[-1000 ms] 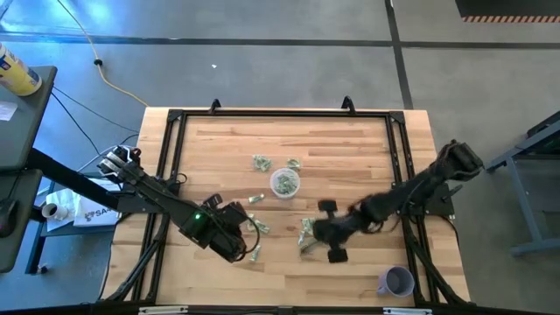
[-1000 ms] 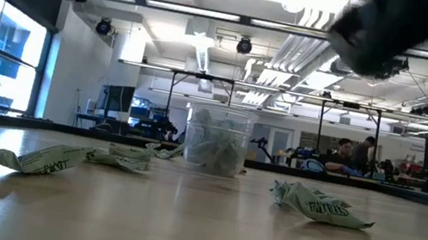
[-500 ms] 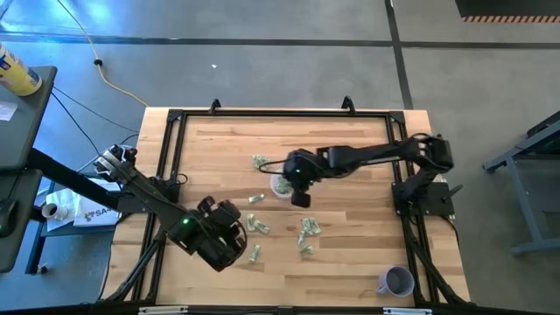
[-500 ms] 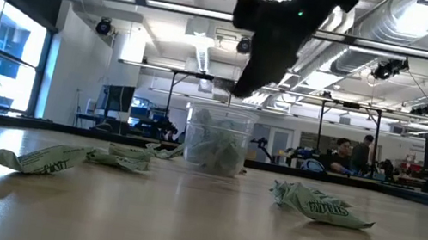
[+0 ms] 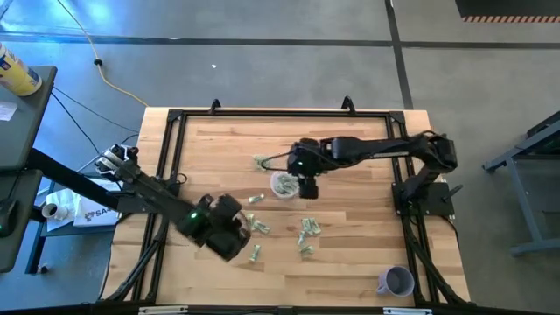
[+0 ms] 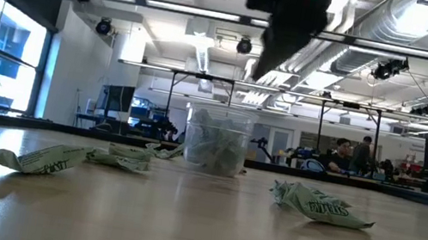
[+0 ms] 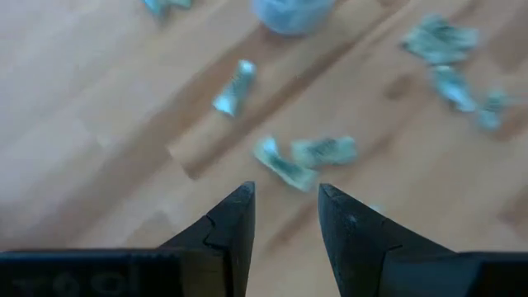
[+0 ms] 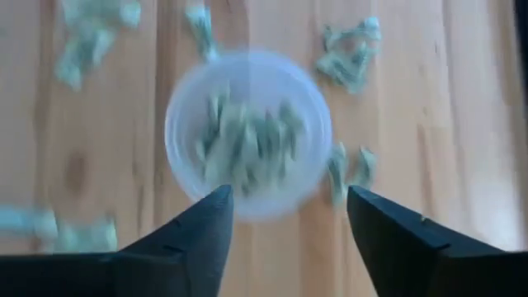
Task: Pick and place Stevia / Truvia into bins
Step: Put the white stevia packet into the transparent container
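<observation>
Clear plastic, the cup (image 8: pixel 247 132) now sits directly under my right claw (image 8: pixel 285 219), which has swung over from the near packets; its fingers are spread and empty, so I judge that packet dropped in. My left claw (image 7: pixel 285 219), released, hovers above two loose packets (image 7: pixel 304 157) on the tabletop (image 5: pixel 350 254), likely my next pick.

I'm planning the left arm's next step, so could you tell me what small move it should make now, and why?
Probably lower the left tool straight down onto the pair of Truvia packets lying just ahead of its open fingers. The right tool hangs open over the clear cup, which already holds packets, so the left arm can likely pick without crowding it.
</observation>
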You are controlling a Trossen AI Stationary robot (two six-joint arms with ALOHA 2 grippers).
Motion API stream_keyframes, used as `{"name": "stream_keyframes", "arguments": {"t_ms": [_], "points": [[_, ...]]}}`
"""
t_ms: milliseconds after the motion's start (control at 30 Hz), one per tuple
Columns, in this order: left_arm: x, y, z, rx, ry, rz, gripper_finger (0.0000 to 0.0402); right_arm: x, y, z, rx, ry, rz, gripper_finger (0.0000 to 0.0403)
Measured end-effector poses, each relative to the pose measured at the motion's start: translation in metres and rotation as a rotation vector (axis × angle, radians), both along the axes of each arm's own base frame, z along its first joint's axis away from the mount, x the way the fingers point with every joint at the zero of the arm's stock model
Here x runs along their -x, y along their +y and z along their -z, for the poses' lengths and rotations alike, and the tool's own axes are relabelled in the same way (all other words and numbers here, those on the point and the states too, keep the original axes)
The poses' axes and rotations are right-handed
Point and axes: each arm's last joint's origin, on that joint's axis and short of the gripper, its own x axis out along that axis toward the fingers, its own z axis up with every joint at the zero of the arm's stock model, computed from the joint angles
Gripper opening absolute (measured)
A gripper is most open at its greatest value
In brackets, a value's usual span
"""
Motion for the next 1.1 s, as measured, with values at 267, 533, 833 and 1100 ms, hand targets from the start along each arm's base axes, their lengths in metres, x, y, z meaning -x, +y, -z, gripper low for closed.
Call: {"name": "stream_keyframes", "arguments": {"t_ms": [267, 533, 833, 1100], "points": [[-0.024, 0.038, 0.009, -0.125, 0.064, 0.122, 0.0168, 0.083, 0.022, -0.012, 0.124, 0.069, -0.031, 0.0277], [-0.055, 0.12, 0.017, 0.167, 0.156, 0.091, 0.0168, 0.149, 0.021, -0.004, 0.055, -0.034, 0.191, 0.0302], [-0.067, 0.158, 0.041, 0.19, 0.273, 0.142, 0.0214, 0.165, 0.019, 0.001, 0.044, -0.069, 0.276, 0.032], [-0.08, 0.152, 0.065, 0.175, 0.369, 0.323, 0.0288, 0.163, 0.017, 0.001, 0.057, -0.098, 0.387, 0.0324]]}}
